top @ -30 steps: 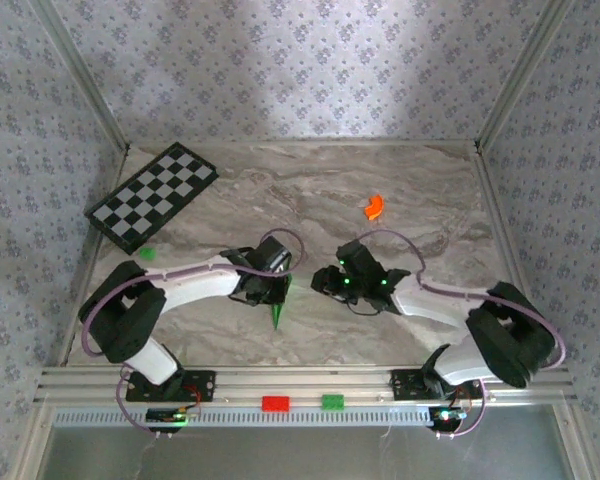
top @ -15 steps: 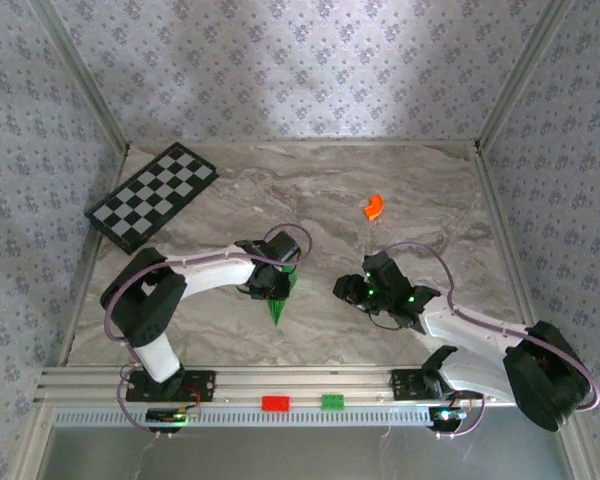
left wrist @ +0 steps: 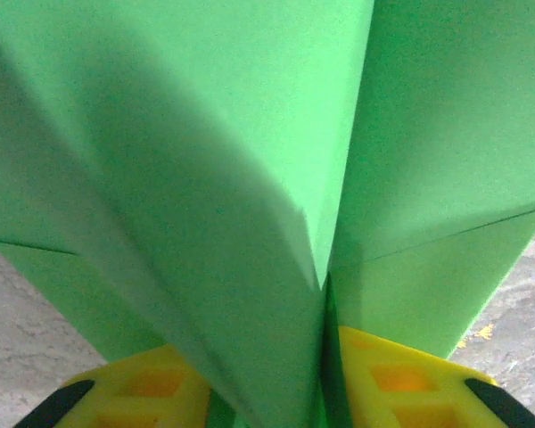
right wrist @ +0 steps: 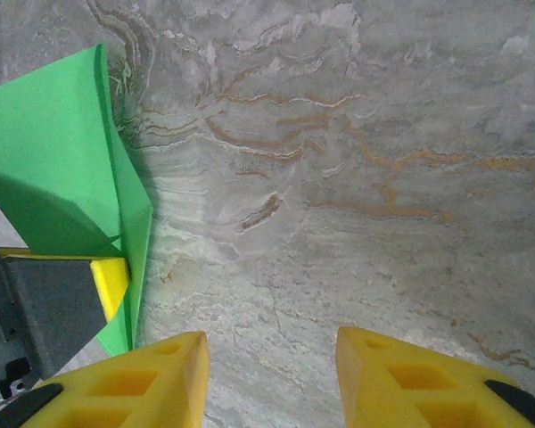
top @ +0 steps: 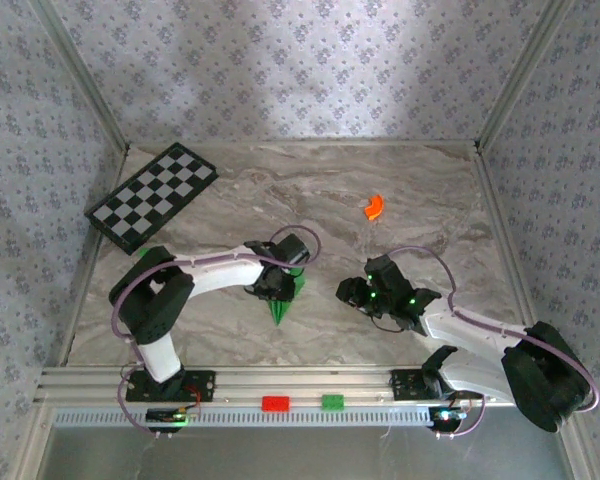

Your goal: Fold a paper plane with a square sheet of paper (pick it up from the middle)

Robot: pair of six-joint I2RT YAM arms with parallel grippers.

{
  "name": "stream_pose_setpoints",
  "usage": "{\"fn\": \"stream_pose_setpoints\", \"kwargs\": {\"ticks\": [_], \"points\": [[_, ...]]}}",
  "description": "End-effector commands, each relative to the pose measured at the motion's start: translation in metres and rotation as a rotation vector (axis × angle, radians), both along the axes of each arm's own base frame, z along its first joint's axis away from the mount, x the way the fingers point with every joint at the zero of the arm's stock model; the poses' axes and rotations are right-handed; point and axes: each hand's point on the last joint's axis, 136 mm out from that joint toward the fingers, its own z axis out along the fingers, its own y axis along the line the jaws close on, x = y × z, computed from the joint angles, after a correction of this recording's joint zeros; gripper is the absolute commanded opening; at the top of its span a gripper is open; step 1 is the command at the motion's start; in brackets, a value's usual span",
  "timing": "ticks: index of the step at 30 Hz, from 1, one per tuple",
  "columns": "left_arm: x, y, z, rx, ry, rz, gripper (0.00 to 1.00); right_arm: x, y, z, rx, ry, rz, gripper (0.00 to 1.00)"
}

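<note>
The paper plane (top: pixel 279 303) is bright green matte paper folded into a slim, pointed dart. In the top view its tip aims toward the near edge of the counter (top: pixel 410 190), and it lies a little left of the counter's middle. The left fingers (left wrist: pixel 401 392) stand open on either side of the centre crease. From there its two folded wings spread apart in a V, each crossed by a sharp diagonal fold line. Whether the tip touches the counter cannot be told.
</note>
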Motion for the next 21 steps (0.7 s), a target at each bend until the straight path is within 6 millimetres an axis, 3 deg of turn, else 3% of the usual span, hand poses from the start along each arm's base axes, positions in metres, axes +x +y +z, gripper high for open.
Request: {"fn": "stream_pose_setpoints", "kwargs": {"ticks": [1,5,11,17,21], "points": [[-0.018,0.022,-0.029,0.133,0.062,0.013,0.37,0.000,-0.004,-0.002,-0.001,0.009,-0.027,0.43],[-0.023,0.020,-0.035,0.146,0.070,0.026,0.46,0.000,-0.005,-0.003,0.001,0.012,-0.034,0.43],[-0.023,0.016,-0.036,0.129,0.078,0.066,0.47,-0.001,-0.006,-0.003,0.004,0.012,-0.030,0.43],[-0.014,0.011,-0.014,0.107,0.032,0.121,0.47,0.000,-0.007,0.001,0.011,-0.001,-0.033,0.44],[-0.006,0.007,0.011,0.113,-0.018,0.138,0.47,-0.001,-0.011,0.005,0.007,-0.010,-0.035,0.44]]}}
